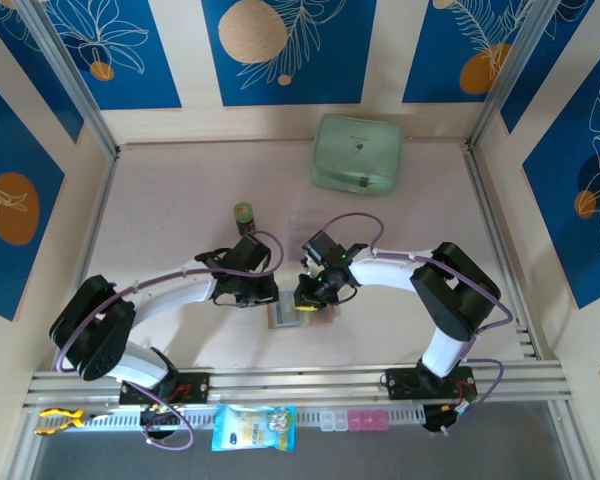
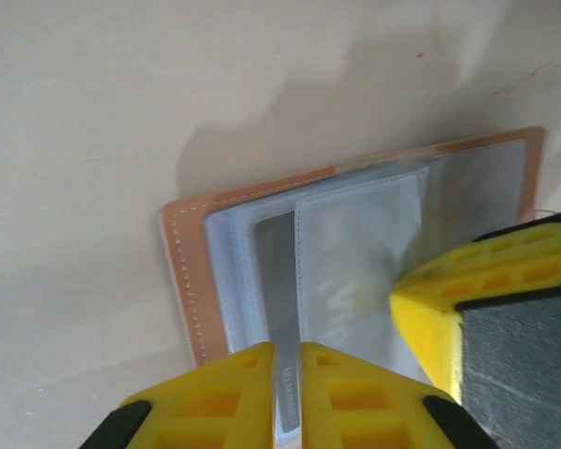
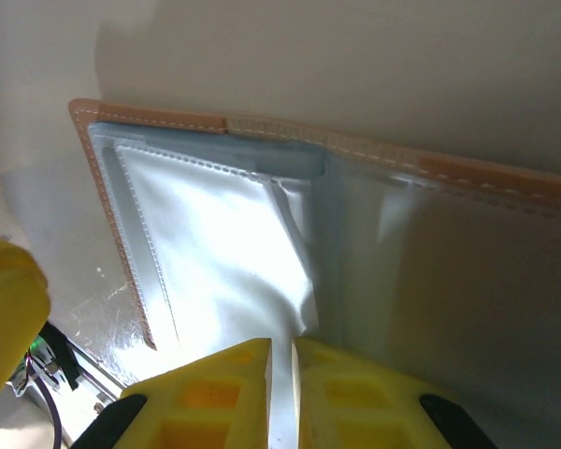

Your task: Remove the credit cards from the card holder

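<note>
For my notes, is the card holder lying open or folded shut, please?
Open: the card holder lies spread, clear pockets facing up.

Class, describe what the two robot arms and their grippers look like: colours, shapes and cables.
Both the left arm and right arm have white links with black joints and thin purple cables looping alongside. The left gripper and right gripper each carry two blocky yellow fingers with moulded hollow pockets and black bases.

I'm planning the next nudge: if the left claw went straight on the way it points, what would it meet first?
The card holder: its clear sleeves lie directly ahead of the left claw, which is slightly open and empty. Beyond the tan rim, bare table.
</note>
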`<move>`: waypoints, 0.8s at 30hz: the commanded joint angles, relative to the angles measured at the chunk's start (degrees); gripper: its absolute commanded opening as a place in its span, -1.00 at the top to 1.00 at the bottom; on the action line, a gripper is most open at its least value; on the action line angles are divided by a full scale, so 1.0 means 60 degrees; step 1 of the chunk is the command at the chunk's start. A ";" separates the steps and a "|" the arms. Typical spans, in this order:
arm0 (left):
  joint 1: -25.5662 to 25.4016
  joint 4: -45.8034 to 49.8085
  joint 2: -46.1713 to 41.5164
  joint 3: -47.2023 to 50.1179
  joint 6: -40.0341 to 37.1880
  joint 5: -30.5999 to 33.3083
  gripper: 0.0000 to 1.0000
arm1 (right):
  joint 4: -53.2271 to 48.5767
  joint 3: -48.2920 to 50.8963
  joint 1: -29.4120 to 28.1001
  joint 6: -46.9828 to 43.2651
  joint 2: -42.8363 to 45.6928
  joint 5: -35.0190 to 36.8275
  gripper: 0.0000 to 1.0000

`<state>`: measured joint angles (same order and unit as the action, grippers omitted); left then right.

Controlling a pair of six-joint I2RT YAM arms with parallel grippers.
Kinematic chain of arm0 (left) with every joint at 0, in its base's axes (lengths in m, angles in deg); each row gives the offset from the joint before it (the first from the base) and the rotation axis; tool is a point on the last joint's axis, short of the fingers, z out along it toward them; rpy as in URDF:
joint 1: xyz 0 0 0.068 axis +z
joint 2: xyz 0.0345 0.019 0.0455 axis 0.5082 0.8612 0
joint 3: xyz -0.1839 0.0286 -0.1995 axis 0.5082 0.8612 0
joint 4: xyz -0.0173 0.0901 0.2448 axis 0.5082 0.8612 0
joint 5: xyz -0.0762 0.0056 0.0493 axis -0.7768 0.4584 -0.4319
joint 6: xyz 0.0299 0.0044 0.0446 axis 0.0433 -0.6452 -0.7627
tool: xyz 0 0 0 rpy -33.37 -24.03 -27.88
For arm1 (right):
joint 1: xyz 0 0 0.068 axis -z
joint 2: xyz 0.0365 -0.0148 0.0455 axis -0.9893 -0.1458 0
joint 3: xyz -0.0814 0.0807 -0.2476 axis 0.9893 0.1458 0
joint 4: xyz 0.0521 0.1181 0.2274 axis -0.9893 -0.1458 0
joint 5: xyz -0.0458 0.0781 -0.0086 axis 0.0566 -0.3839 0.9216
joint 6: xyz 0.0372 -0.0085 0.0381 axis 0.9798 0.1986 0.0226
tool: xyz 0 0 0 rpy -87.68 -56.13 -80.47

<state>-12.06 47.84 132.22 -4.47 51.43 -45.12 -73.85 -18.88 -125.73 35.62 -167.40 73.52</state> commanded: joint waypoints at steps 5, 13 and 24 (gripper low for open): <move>0.0041 -0.0444 -0.0115 0.0155 0.0288 -0.0557 0.66 | -0.0086 0.0286 0.0194 -0.0163 0.0238 -0.0237 0.71; 0.0030 -0.1339 0.0061 0.0558 0.0704 -0.0987 0.53 | 0.0186 0.0472 0.0233 -0.0045 0.0291 -0.0385 0.76; 0.0025 -0.1807 0.0378 0.0818 0.0905 -0.1154 0.47 | 0.0373 0.0594 0.0285 0.0012 0.0307 -0.0546 0.78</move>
<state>-12.06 38.56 133.62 -0.69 55.78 -50.43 -71.38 -16.36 -124.34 35.56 -166.61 71.57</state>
